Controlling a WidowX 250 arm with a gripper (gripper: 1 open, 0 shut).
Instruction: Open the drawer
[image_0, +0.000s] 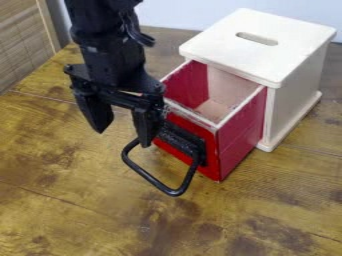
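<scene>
One end effector hangs over the desk, pointing down with its two black fingers spread wide and nothing between them. It sits just left of the drawer and above the near end of the loop handle. The red drawer already stands well out of the pale wooden housing, its wood-lined inside showing and its red front plate facing the arm. By my reading the pull is largely done and this is the release stage; what remains is to lift clear without catching the handle. Worn, dark-stained wooden boards make up the surface, with slatted wood at the upper left.
</scene>
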